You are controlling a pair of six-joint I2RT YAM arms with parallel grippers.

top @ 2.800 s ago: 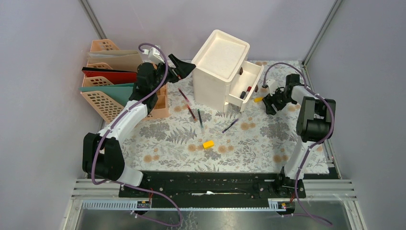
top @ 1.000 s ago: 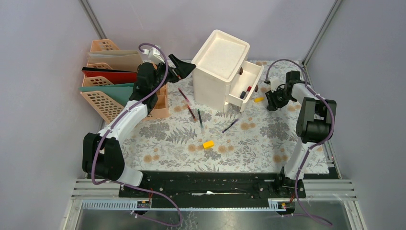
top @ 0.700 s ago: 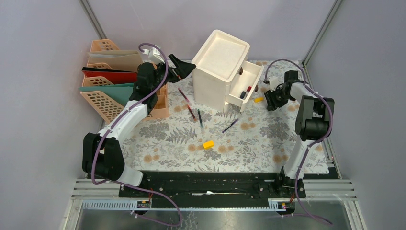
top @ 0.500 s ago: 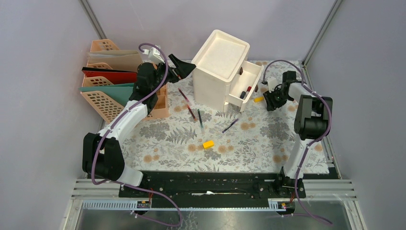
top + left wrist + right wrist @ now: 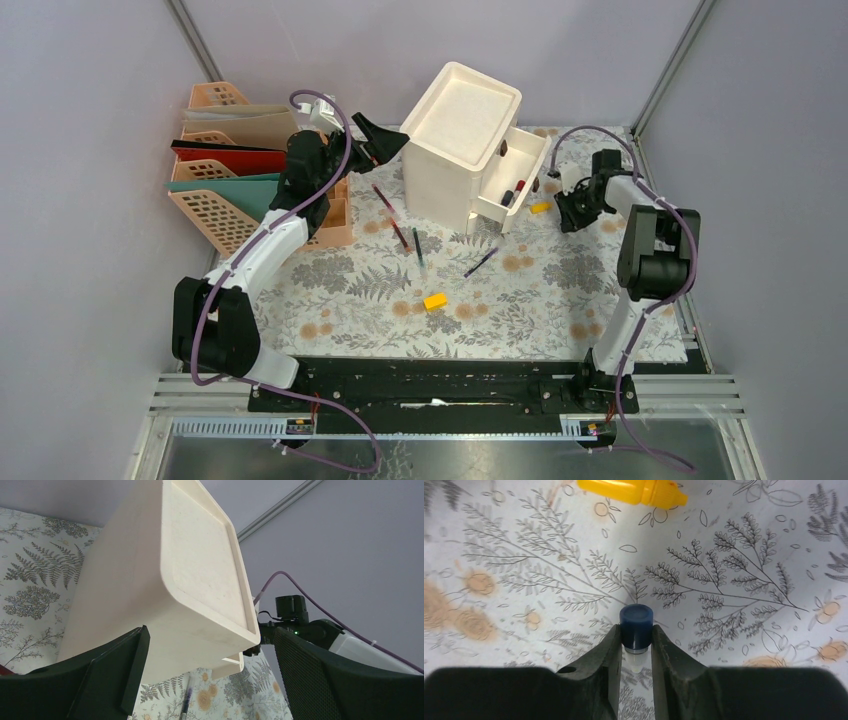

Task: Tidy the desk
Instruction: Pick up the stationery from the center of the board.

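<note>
Blue round cap (image 5: 636, 625) between black fingers (image 5: 600, 666), fern-print cloth desk (image 5: 744, 570)

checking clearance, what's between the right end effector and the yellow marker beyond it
Nothing but bare desk, in the right wrist view. The right end effector grips a blue-capped tube, and printed cloth alone separates it from the yellow marker.

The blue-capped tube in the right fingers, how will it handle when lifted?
Probably light and stiff: the blue-capped tube is small, pinched at its cap by the right fingers. The round, smooth-looking cap might slip, or roll if dropped.
</note>
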